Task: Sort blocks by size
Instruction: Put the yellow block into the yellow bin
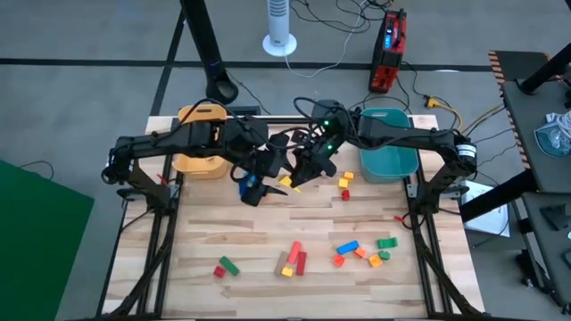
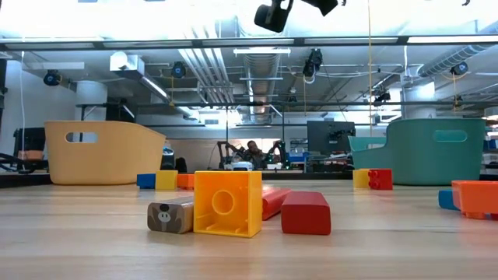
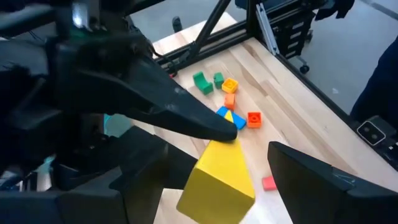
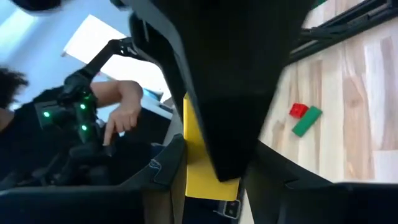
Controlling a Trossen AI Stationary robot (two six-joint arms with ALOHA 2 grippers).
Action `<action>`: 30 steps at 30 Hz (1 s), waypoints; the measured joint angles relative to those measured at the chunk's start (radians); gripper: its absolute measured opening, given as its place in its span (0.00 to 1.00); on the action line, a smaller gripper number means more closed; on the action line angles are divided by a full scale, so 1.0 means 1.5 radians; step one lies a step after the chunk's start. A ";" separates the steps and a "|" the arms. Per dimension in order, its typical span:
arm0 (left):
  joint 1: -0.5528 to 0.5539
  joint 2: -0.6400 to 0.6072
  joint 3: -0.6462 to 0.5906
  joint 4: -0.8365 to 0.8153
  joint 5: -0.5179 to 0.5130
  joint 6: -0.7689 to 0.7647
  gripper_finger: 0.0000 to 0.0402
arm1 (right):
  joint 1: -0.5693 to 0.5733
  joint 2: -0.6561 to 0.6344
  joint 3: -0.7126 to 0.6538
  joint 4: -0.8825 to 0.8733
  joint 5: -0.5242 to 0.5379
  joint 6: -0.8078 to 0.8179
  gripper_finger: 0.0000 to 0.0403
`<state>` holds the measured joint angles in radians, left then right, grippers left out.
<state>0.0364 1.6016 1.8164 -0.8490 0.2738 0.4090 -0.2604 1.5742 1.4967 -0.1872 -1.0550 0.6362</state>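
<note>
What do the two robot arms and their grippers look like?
Both arms are dark, near-black jointed links. The left gripper and the right gripper have broad, tapered black fingers. Small green lights glow on the right arm near its wrist, and thin black cables run along it.

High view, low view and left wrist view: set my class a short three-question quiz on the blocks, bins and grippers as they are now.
1. Multiple choice: what colour is the bar where the left gripper and the right gripper meet above the table?
A red
B yellow
C green
2. True or false: the teal bin stands at the robot's left.
3. Fill in: in the low view, the square yellow block at the front has a ____ block close by on the picture's right.

Key: 1 B; 2 false; 3 red.
</note>
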 joint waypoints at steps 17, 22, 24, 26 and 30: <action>-0.003 0.000 0.012 -0.015 0.002 -0.011 0.24 | 0.012 0.001 0.000 0.005 -0.005 -0.014 0.28; 0.001 0.000 0.056 -0.075 -0.010 -0.043 0.21 | 0.007 -0.001 0.001 0.016 0.019 -0.014 0.26; 0.004 0.000 0.083 -0.116 -0.041 -0.046 0.21 | -0.004 -0.002 0.001 0.012 0.023 -0.005 0.30; 0.008 0.000 0.110 -0.167 -0.068 -0.054 0.21 | -0.022 -0.001 0.001 0.008 0.026 0.000 0.35; 0.020 -0.001 0.153 -0.278 -0.121 -0.097 0.21 | -0.074 -0.001 -0.001 -0.008 0.061 0.010 0.41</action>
<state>0.0665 1.6001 2.0457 -1.2663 0.0930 0.2633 -0.3720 1.5726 1.4959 -0.1997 -0.9636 0.6512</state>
